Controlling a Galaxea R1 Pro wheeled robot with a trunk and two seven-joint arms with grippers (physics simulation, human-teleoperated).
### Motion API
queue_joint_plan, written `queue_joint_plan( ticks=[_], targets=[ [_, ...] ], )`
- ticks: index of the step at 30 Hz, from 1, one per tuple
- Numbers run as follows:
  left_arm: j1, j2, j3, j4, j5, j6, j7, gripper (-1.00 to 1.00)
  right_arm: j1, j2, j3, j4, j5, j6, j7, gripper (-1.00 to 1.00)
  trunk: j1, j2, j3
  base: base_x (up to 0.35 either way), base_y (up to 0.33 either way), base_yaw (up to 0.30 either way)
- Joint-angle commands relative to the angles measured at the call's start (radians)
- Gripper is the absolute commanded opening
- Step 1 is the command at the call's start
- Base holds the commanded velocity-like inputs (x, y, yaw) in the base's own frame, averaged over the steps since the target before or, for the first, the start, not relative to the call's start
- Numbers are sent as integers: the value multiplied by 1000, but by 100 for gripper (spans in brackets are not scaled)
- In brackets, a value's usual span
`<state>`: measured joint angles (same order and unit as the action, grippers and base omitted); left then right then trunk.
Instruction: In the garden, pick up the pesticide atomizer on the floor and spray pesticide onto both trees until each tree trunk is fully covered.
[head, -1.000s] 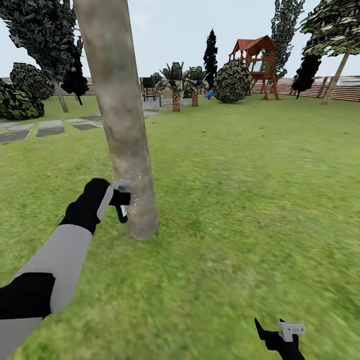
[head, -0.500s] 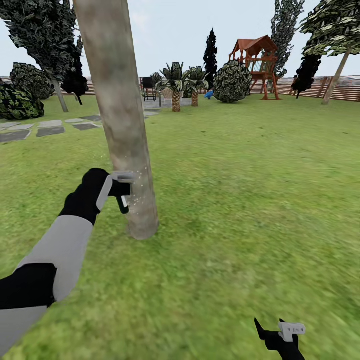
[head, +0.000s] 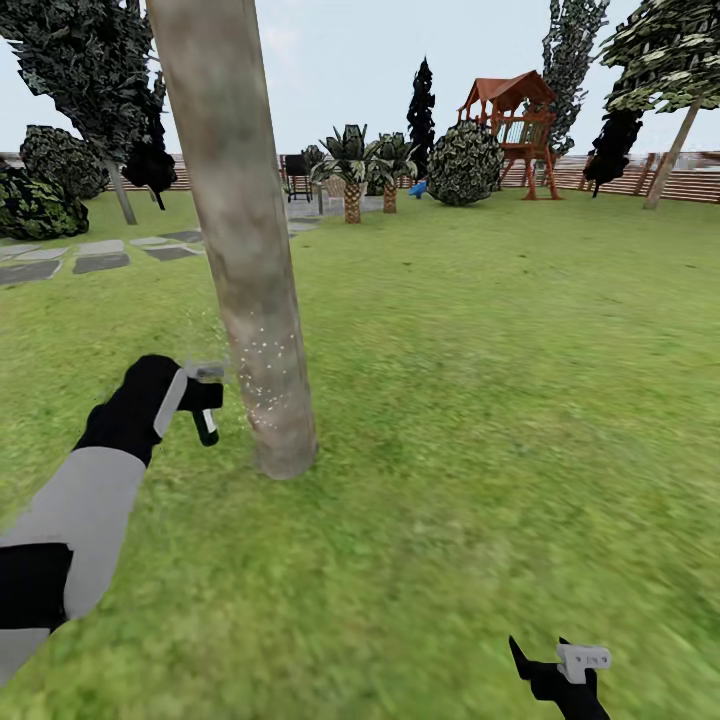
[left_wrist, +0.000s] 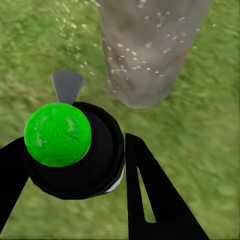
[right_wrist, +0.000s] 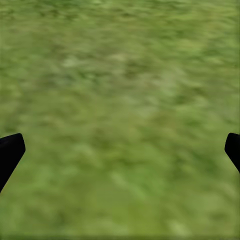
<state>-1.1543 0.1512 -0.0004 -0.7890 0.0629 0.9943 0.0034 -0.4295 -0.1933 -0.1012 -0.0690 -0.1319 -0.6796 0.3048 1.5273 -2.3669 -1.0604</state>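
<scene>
A thick grey-tan tree trunk (head: 238, 240) rises from the lawn (head: 480, 380) just ahead on the left. Pale pesticide specks (head: 262, 368) dot its lower part and drift in the air beside it. My left gripper (head: 203, 400) hangs a little to the left of the trunk, apart from it, shut on the pesticide atomizer (head: 207, 428). In the left wrist view the atomizer (left_wrist: 59, 134) is a black bottle with a green cap held between the black fingers (left_wrist: 150, 200), facing the speckled trunk (left_wrist: 150, 50). My right gripper (head: 558, 668) is low over the grass, open, fingertips (right_wrist: 10, 152) wide apart.
Stepping stones (head: 100, 255) lie at the left. Far back stand palms (head: 352, 175), a round bush (head: 465, 163), a red playhouse (head: 515, 130), dark columnar trees (head: 422, 105) and the slatted wooden fence (head: 690, 185). Open grass stretches to the right.
My left arm has drawn back to the left and slightly down, away from the trunk, still holding the atomizer. More specks show on the lower trunk. The right gripper has not moved.
</scene>
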Motion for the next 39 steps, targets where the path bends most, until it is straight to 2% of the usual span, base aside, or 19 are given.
queue_joint_plan(
  ticks=[1, 5, 9, 11, 13, 15, 16, 18, 19, 20, 21, 24, 30, 34, 37, 39],
  targets=[
    [40, -4, 1, 1, -2, -5, -1, -100, 0, 0, 0, 0, 0, 0, 0, 100, 0, 0, 0, 0, 0, 0],
    [130, -9, 2, 2, -4, -46, 1, -100, 0, 0, 0, 0, 0, 0, 0, 100, 0, 0, 0, 0, 0, 0],
    [194, -15, 2, 2, -9, -142, 11, -100, 0, 0, 0, 0, 0, 0, 0, 100, 0, 0, 0, 0, 0, 0],
    [227, -41, 2, 2, -15, -162, 15, -100, 0, 0, 0, 0, 0, 0, 0, 100, 0, 0, 0, 0, 0, 0],
    [254, -54, 2, 23, -16, -187, 18, -100, 0, 0, 0, 0, 1, 0, 0, 100, 0, 0, 0, 0, 0, 0],
    [267, -58, 2, 52, -15, -239, 33, -100, 0, 0, 0, 0, 1, 1, 0, 100, 0, 0, 0, 0, 0, 0],
    [273, -60, 2, 105, -8, -271, 58, -100, 0, 0, 1, 0, 1, 1, 1, 100, 0, 0, 0, 0, 0, 0],
    [275, -61, 2, 189, -4, -303, 68, -100, 0, 1, 1, 0, 1, 1, 1, 100, 0, 0, 0, 0, 0, 0],
    [275, -62, 2, 223, -4, -338, 70, -100, 0, 1, 1, 0, 2, 2, 1, 100, 0, 0, 0, 0, 0, 0],
    [275, -61, 4, 274, -5, -404, 72, -100, 0, 1, 1, 0, 2, 2, 1, 100, 0, 0, 0, 0, 0, 0],
    [276, -61, 4, 305, -4, -433, 73, -100, 0, 1, 1, 0, 2, 2, 1, 100, 0, 0, 0, 20, 0, 0],
    [276, -61, 5, 363, -1, -463, 73, -100, 0, 2, 1, 0, 2, 2, 1, 100, 0, 0, 0, 155, -23, 0],
    [278, -62, 5, 383, 0, -487, 73, -100, 0, 2, 1, 0, 2, 2, 1, 100, 0, 0, 0, 258, -148, 0],
    [308, -62, 6, 377, 0, -494, 72, -100, 0, 2, 1, 0, 3, 2, 1, 100, 0, 0, 0, 269, -165, 0],
    [322, -61, 6, 382, 0, -565, 72, -100, 0, 2, 1, 0, 3, 2, 1, 100, 0, 0, 0, 249, -175, 0],
    [336, -62, 7, 382, 1, -583, 72, -100, 0, 2, 1, 0, 3, 2, 1, 100, 0, 0, 0, 238, -181, 0]
  ],
)
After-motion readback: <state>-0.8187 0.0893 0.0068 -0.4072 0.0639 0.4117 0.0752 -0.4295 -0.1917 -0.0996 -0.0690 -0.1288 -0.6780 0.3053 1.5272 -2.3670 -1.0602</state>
